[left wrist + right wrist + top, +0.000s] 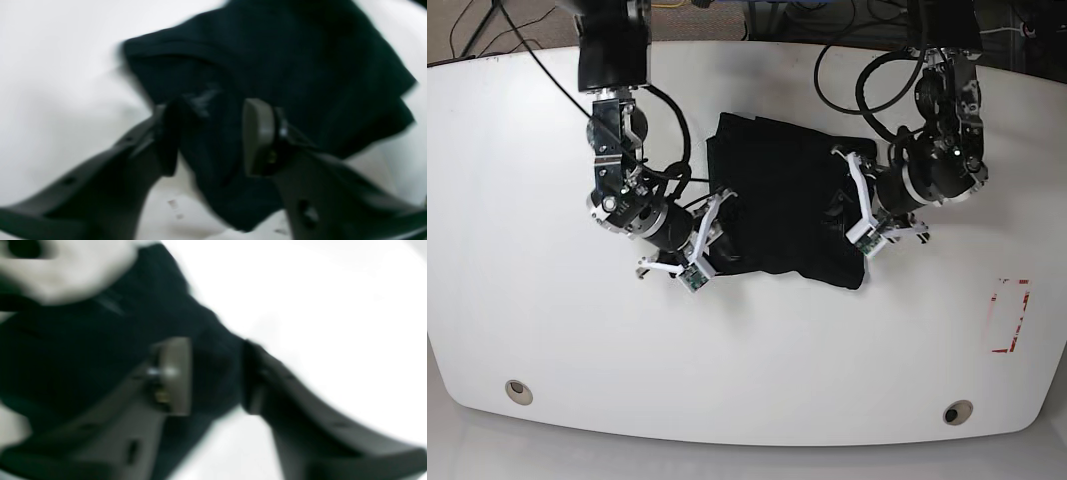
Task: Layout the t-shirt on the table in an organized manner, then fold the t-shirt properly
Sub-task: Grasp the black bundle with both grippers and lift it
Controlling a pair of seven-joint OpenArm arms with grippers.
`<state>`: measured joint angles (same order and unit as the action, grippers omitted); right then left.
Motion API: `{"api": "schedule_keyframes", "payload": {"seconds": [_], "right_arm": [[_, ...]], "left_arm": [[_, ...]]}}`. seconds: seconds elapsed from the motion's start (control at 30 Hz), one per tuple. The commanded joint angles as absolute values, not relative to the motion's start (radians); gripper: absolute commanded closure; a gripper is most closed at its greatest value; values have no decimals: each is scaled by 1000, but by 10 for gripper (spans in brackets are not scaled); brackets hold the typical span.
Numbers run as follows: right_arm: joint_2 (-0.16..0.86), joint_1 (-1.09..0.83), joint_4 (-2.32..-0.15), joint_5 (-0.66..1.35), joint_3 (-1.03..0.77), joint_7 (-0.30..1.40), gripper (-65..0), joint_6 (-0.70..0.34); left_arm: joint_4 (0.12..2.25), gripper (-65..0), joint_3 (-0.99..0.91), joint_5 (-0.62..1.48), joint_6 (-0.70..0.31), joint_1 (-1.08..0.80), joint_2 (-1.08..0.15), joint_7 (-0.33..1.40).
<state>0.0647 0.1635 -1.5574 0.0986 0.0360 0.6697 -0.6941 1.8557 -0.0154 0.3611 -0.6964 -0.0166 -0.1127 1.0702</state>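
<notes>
A black t-shirt (782, 200) lies bunched up in the middle of the white counter (547, 330), between the two arms. From above, the base view shows the whole counter: two round holes (518, 390) near the front edge and a small red box mark (1010, 315) on one side. It also shows both arms reaching in from the back, one at each side of the shirt. The left tool (859, 205) is at one edge of the cloth and the right tool (710, 228) is at the other edge. The wrist views show what the top view cannot. In the left wrist view, the left tool (210, 133) has its two fingers (258, 136) on both sides of a fold of the shirt (267, 60), but there is space left, so I cannot tell if it is gripping. In the right wrist view, the right tool (217, 376) also has dark cloth (83, 350) between its fingers (176, 373). That picture is very blurry, so I cannot tell if it is gripping either.
</notes>
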Motion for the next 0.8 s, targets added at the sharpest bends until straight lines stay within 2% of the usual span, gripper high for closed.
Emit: {"api": "schedule_keyframes", "payload": {"seconds": [0.0, 0.13, 0.4, 0.77], "right_arm": [[84, 208, -1509, 114, 31, 644, -133, -698], [93, 231, -1432, 111, 31, 604, -114, -698], [124, 228, -1280, 105, 33, 435, -111, -698], [136, 166, -1214, 111, 30, 348, -109, -698]], "left_arm": [[1868, -167, 36, 383, -698, -7, -117, 1049], [1862, -121, 61, 352, -698, -44, -122, 1049], [1808, -119, 64, 274, -698, -87, -128, 1049], [1607, -119, 65, 277, -698, -8, -174, 1044]]}}
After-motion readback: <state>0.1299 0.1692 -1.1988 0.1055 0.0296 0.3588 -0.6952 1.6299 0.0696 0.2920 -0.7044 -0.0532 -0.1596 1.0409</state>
